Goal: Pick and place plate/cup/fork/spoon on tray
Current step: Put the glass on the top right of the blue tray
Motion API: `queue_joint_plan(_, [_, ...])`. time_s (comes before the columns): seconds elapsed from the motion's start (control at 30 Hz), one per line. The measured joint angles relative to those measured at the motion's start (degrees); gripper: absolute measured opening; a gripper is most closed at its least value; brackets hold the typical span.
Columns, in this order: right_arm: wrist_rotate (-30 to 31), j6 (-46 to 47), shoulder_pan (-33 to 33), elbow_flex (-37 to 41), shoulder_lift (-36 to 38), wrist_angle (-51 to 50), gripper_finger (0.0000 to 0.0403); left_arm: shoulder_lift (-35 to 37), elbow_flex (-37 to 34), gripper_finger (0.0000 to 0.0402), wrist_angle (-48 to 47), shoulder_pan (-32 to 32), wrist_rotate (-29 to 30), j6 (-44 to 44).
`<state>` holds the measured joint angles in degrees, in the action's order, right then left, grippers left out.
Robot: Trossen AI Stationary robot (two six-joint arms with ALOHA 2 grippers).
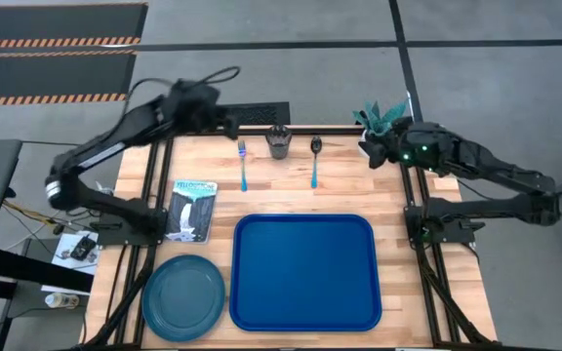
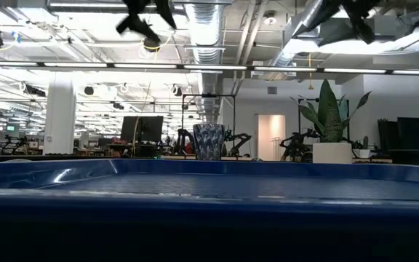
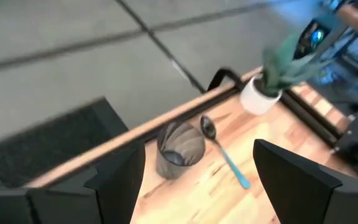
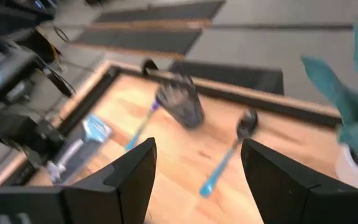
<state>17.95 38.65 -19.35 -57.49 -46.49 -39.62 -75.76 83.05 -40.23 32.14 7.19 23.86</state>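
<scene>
The dark cup [image 1: 279,142] stands on the wooden table near its far edge. The fork [image 1: 244,164] lies to its left and the spoon [image 1: 314,162] to its right, both with their blue handles pointing toward the near edge. The blue tray [image 1: 305,273] lies at the near middle, and the teal plate [image 1: 183,295] rests on the table to its left. My left gripper [image 1: 230,125] is open in the air left of the cup. My right gripper [image 1: 369,148] is open in the air right of the spoon. The wrist views show the cup [image 3: 180,149] [image 4: 182,103] ahead of both open grippers [image 3: 197,165] [image 4: 197,149].
A white pot with a green plant [image 1: 383,119] stands at the far right corner, close to my right gripper. A flat printed package [image 1: 193,209] lies left of the tray. In the low view the tray's rim [image 2: 209,185] fills the foreground.
</scene>
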Motion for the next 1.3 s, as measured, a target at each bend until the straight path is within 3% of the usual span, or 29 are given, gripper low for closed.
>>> queue_joint_plan(0.1, [-0.53, 2.81, -0.68, 0.00, -0.67, -3.58, 0.0260, -6.20, 0.00, 0.0286, 3.20, 4.83, -6.21, -1.40])
queue_joint_plan(0.27, [-0.72, 4.46, -0.55, 0.00, -1.86, -5.31, 0.0260, -16.35, 0.00, 0.0286, 8.40, 9.37, -11.14, -4.29])
queue_joint_plan(0.47, [-0.48, 5.05, -0.62, 0.00, -4.59, -5.13, 0.0260, -25.95, -0.02, 0.0286, 12.25, 11.37, -16.60, -3.25])
queue_joint_plan(0.63, [-0.52, 5.05, -0.57, 0.02, -7.36, -5.08, 0.0260, -29.58, -0.02, 0.0286, 15.43, 11.28, -24.85, -3.62])
queue_joint_plan(0.97, [-1.16, 5.05, -0.57, 0.02, -11.41, -4.02, 0.0260, -30.32, 0.00, 0.0286, 14.96, 9.15, -15.45, -8.58])
queue_joint_plan(1.17, [-1.33, 5.03, -0.57, 0.02, -12.12, -4.03, 0.0260, -31.04, 0.00, 0.0286, 14.93, 7.53, -12.89, -11.81])
queue_joint_plan(1.3, [-1.33, 5.03, -0.57, 0.02, -12.12, -4.04, 0.0260, -33.10, 0.00, 0.0286, 14.26, 7.42, -14.18, -11.15])
